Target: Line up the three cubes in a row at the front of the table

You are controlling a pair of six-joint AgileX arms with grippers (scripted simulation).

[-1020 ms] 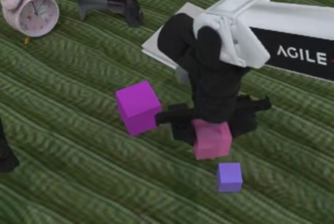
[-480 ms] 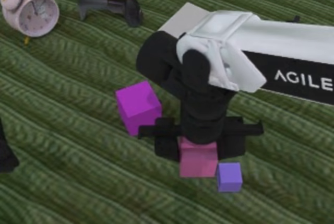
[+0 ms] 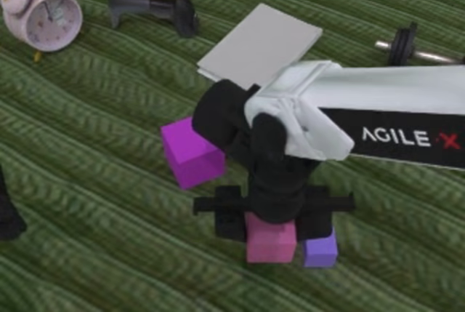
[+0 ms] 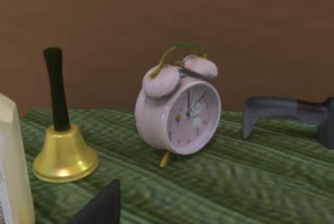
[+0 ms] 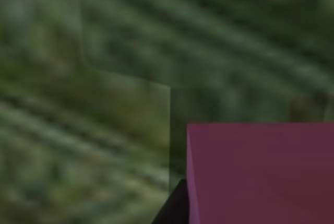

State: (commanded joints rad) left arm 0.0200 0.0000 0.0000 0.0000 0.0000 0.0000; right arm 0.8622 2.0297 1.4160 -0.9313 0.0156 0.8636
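My right gripper is shut on the mid-sized pink cube, its black fingers on the cube's left and right sides. The pink cube fills the corner of the right wrist view, low over the green cloth. It sits close beside the small blue-violet cube, near the front of the table. The large magenta-purple cube rests farther back and to the left, partly hidden by the right arm's wrist. My left arm stays parked at the left edge.
At the back stand a pink alarm clock, a dark grey scanner, a grey-white book and a dumbbell. The left wrist view shows the clock and a brass bell.
My right arm has carried the pink cube toward the front and slightly left, from behind the blue-violet cube to right beside it. The book is now uncovered. The other cubes have not moved.
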